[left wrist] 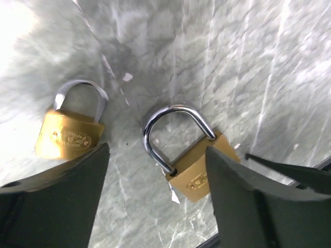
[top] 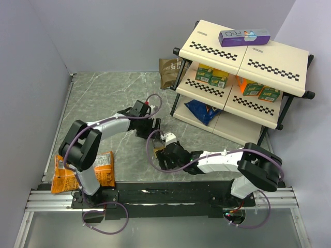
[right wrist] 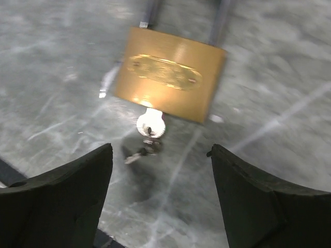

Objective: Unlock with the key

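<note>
A brass padlock (right wrist: 170, 80) with a silver shackle (left wrist: 170, 121) lies flat on the grey marbled table (top: 103, 98). The tiny silvery key (right wrist: 151, 124) sits in the keyhole at the bottom of the padlock, and its thin wire ring (right wrist: 140, 152) trails onto the table. My right gripper (right wrist: 160, 170) is open just short of the key, one finger on each side, touching nothing. My left gripper (left wrist: 155, 175) is open over the padlock (left wrist: 199, 168), whose body lies against the right finger (left wrist: 243, 196). In the top view both grippers (top: 154, 126) (top: 164, 152) meet mid-table and partly hide the padlock.
A second brass padlock shape (left wrist: 67, 137) shows left of my left fingers. A three-tier shelf rack (top: 243, 77) with boxes and a blue bag (top: 204, 111) stands at the right. A brown pouch (top: 168, 72) stands behind it. An orange snack bag (top: 83, 173) lies front left.
</note>
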`<state>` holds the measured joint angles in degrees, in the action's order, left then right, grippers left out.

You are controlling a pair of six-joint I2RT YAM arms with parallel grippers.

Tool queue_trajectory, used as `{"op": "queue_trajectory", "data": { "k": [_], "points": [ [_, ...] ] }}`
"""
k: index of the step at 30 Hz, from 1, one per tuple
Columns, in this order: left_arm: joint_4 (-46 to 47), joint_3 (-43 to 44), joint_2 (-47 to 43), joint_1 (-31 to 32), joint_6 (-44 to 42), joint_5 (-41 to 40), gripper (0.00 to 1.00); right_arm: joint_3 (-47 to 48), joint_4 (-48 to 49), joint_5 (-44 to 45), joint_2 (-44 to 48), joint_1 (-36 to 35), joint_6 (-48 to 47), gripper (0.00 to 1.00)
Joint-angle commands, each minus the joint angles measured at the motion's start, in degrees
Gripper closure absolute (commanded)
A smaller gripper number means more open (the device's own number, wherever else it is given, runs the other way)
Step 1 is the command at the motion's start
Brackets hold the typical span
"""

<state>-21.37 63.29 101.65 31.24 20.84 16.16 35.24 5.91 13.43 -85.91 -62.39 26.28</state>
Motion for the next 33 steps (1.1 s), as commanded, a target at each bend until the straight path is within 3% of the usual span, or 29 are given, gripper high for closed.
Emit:
{"op": "queue_trajectory", "data": {
  "k": [1,5,16,23,29,32,33],
  "points": [
    [1.15,0.88,-6.63,-3.11,1.74,-1.32,0.14,5.7,-8.71,6.42,-0.3,-0.27,5.88,0.15],
    [3.52,-1.41,-10.76,-8.73,3.94,4.4,0.1,12.56,-12.41,8.02,-6.19,-0.27,4.66,0.14],
    [1.77,-1.94,-15.95,-8.92,3.33,3.96,0.02,22.76,-21.9,8.37,-14.99,-0.19,5.27,0.12],
    [5.53,-7.11,-23.23,-8.92,10.79,5.2,0.01,27.68,-26.74,8.37,-19.47,-0.19,4.83,0.15],
    [14.5,-16.25,-27.03,-8.92,15.19,3.44,0.02,27.87,-28.94,7.49,-21.14,0.07,5.18,0.47],
    [19.33,-20.72,-27.38,-8.92,16.42,3.08,0.02,25.59,-27.1,5.73,-20.97,0.6,5.88,0.72],
    [20.56,-21.79,-27.55,-8.92,16.77,3.35,0.02,24.88,-26.22,4.68,-20.62,0.78,6.58,0.91]
  ]
}}
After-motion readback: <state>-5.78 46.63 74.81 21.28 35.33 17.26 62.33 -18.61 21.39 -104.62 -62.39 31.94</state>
